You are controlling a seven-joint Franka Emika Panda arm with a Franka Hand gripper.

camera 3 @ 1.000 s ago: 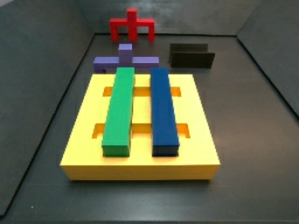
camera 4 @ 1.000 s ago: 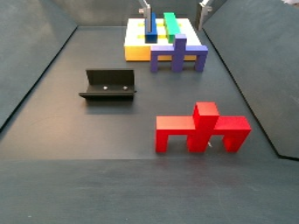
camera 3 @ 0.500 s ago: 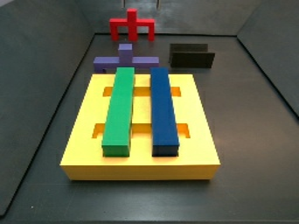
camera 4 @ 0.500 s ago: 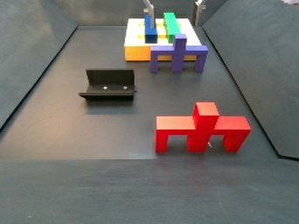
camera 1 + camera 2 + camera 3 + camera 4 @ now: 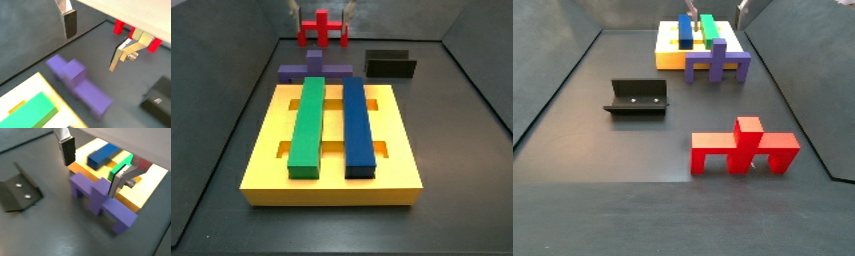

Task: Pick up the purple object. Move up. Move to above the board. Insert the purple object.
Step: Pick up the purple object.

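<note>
The purple object (image 5: 718,62) stands on the floor against the board's (image 5: 669,57) end, its crossbar on three legs. It shows in both wrist views (image 5: 100,200) (image 5: 81,85) and in both side views (image 5: 314,70). My gripper (image 5: 92,170) hangs open above it, one finger (image 5: 67,150) on each side, with nothing between them. In a side view only the fingertips (image 5: 684,10) show at the frame's upper edge. The yellow board (image 5: 265,150) carries a long green bar (image 5: 307,125) and a long blue bar (image 5: 358,125).
A red pronged piece (image 5: 744,148) (image 5: 322,28) stands on the floor beyond the purple object. The dark fixture (image 5: 636,97) (image 5: 392,65) (image 5: 17,190) sits to one side of it. Grey walls (image 5: 225,60) enclose the floor.
The fingertips have come into view at the upper edge of one side view. The purple object, board, red piece and fixture have not moved.
</note>
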